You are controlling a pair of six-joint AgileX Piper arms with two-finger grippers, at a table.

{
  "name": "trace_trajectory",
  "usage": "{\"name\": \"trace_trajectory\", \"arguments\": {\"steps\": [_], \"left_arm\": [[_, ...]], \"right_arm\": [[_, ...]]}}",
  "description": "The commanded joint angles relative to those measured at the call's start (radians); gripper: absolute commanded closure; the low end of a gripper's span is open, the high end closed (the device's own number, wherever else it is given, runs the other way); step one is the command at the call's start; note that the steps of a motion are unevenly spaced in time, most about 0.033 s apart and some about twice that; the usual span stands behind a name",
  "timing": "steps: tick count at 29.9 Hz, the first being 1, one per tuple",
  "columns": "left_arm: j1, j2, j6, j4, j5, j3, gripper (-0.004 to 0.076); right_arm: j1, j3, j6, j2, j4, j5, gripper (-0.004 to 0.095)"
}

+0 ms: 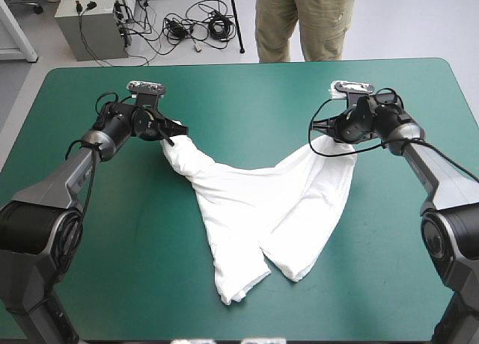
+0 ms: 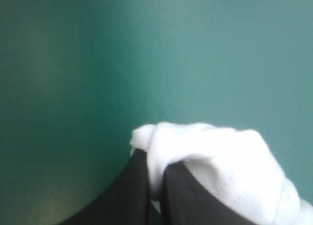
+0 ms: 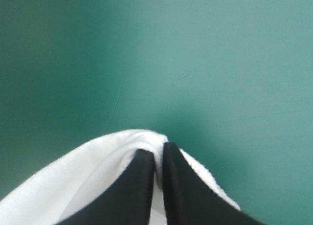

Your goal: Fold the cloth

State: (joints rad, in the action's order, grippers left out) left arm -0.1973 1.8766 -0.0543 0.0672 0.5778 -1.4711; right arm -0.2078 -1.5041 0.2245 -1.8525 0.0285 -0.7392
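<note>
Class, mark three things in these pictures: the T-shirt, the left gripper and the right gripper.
T-shirt (image 1: 262, 202): high view, middle of the white cloth.
left gripper (image 2: 157, 162): left wrist view, the pinch between its fingertips.
right gripper (image 3: 158, 149): right wrist view, the pinch between its fingertips.

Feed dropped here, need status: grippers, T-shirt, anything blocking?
Left gripper shut on the T-shirt. Right gripper shut on it too. T-shirt slung between them, rest lying on the table. Nothing blocking.

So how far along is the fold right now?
Done: the pickup, with left gripper and right gripper each shut on the T-shirt. In hand: it hangs between them, lower part resting on the table. Left: no fold shows yet.
</note>
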Motion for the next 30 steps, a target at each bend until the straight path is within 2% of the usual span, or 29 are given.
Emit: {"name": "trace_trajectory", "arguments": {"steps": [1, 4, 6, 7, 11, 14, 20, 26, 30], "left_arm": [[0.001, -0.036, -0.01, -0.013, -0.067, -0.032, 0.0547], [0.001, -0.039, 0.004, -0.067, -0.044, -0.037, 0.0321], [0.001, -0.056, 0.019, -0.077, 0.001, -0.053, 0.0204], [0.001, -0.064, 0.024, -0.067, 0.024, -0.061, 0.0182], [0.001, -0.143, 0.067, -0.02, 0.129, -0.106, 0.0183], [0.001, -0.241, 0.106, -0.025, 0.168, -0.116, 0.0199], [0.001, -0.472, 0.161, -0.025, 0.298, -0.111, 0.0199], [-0.027, -0.664, 0.161, -0.011, 0.333, -0.111, 0.0199], [-0.111, -0.719, 0.151, 0.062, 0.369, -0.111, 0.0199]], "right_arm": [[0.009, -0.059, -0.011, 0.013, -0.016, -0.02, 0.0649], [0.009, -0.059, -0.014, 0.007, 0.027, -0.054, 0.0488], [0.009, -0.059, -0.063, 0.015, 0.057, -0.07, 0.0471], [0.009, -0.059, -0.096, 0.025, 0.06, -0.077, 0.0475], [0.009, -0.063, -0.138, 0.089, 0.056, -0.105, 0.049], [0.009, -0.067, -0.155, 0.162, 0.056, -0.135, 0.049], [0.009, -0.067, -0.184, 0.339, 0.045, -0.253, 0.049], [0.009, -0.067, -0.184, 0.479, 0.033, -0.365, 0.049], [0.009, -0.067, -0.173, 0.529, 0.022, -0.397, 0.049]]}}
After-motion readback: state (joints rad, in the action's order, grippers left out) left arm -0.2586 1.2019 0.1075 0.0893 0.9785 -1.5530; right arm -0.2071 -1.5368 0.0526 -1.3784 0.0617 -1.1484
